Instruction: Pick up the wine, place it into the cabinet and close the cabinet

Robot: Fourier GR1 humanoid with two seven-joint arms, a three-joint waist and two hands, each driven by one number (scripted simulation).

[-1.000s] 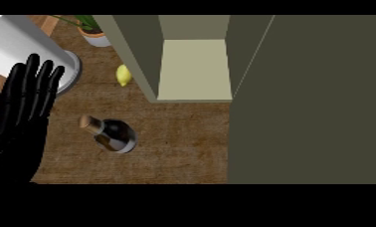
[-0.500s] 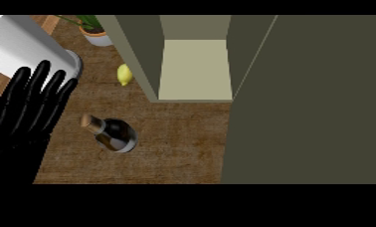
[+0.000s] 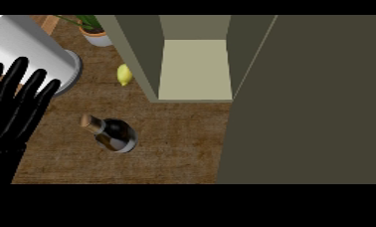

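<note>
**Wine bottle on counter, left hand open beside it, cabinet open**

- Cabinet door (image 3: pixel 301 101): biggest thing in view, dark olive panel filling the right side, swung open toward the camera.
- Cabinet (image 3: pixel 195 66): open, pale shelf floor visible inside, olive side walls. Sits top centre, front edge meets the counter.
- Counter (image 3: pixel 176 141): brown wood-grain top, runs from the left edge across to the door.
- Grey object (image 3: pixel 33 47): big light-grey cylinder at upper left, angled down toward the counter, above and behind the hand.
- Left hand (image 3: pixel 18 109): black, at the far left edge, fingers straight and spread, pointing up. Wide open, holding nothing. Apart from the bottle, which is to its right.
- Wine bottle (image 3: pixel 114 134): standing on the counter, seen from above, dark glass, cork-coloured top tilted to the upper left in this view. Left of centre, below and left of the cabinet opening, well outside it.
- Potted plant (image 3: pixel 94 31): top left, white pot, green leaves, just left of the cabinet wall.
- Lemon (image 3: pixel 125 74): small, yellow, on the counter just beside the cabinet's left wall, between plant and bottle.
- Right hand: not visible.
</note>
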